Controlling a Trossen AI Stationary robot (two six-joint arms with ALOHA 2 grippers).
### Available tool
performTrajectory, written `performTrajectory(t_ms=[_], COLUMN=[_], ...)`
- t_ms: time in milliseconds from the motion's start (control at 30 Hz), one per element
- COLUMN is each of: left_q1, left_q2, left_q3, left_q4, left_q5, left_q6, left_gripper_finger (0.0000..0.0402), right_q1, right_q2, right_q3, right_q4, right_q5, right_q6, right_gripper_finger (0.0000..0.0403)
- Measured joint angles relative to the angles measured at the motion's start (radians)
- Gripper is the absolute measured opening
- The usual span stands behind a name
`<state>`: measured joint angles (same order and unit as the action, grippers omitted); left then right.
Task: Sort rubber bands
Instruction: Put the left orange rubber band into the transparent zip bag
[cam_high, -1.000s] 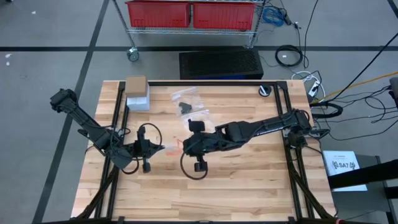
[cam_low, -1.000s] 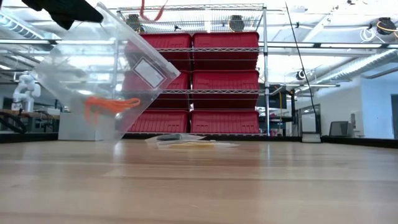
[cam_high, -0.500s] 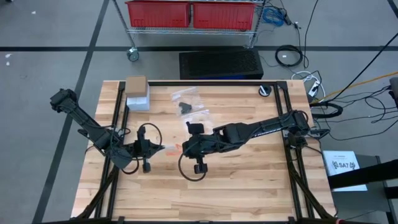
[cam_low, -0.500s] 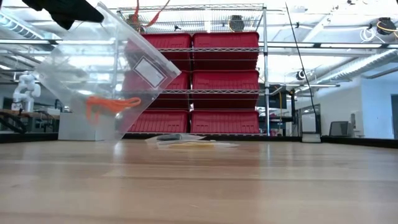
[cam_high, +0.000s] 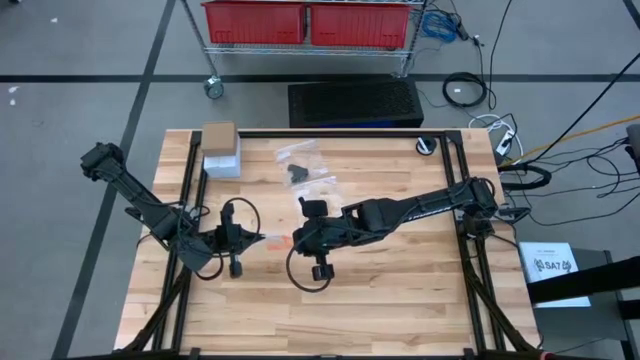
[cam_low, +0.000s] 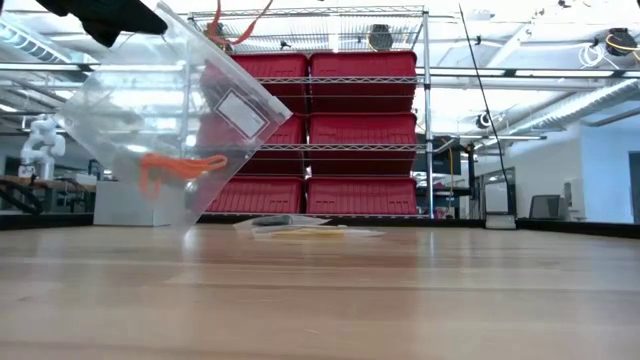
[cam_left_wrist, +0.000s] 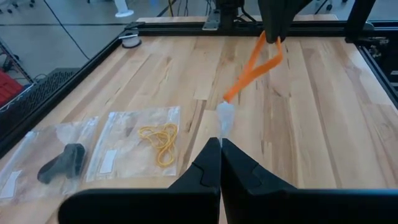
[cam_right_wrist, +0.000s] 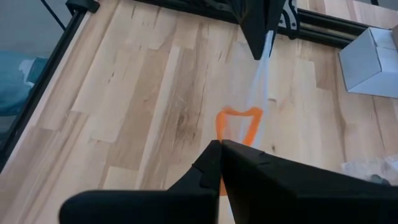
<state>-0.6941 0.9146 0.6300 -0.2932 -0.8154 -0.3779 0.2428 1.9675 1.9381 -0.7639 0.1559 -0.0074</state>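
wooden table (cam_high: 400, 290) | bag (cam_low: 170, 130) label blank | left tool (cam_left_wrist: 220, 144) pinching bag | right tool (cam_right_wrist: 221, 146) pinching orange band (cam_right_wrist: 238, 127)

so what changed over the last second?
The right gripper, shut on an orange rubber band, crept slightly toward the left gripper, which stays shut on the clear bag. In the low view the band above the bag's mouth shifted a little and the bag barely swayed. Nothing was taken or let go. The two bags lying on the table did not move.
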Motion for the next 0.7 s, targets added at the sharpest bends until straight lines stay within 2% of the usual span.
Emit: performTrajectory(t_ms=[700], left_q1=[0.0], left_q2=[0.0], left_q3=[0.0], left_q4=[0.051], left_q5=[0.031], left_q6=[0.046], left_gripper_finger=[0.0], right_q1=[-0.015], right_q2=[0.0], right_q3=[0.0], right_q4=[-0.024], right_q5=[-0.002], right_q6=[0.003], right_gripper_finger=[0.0])
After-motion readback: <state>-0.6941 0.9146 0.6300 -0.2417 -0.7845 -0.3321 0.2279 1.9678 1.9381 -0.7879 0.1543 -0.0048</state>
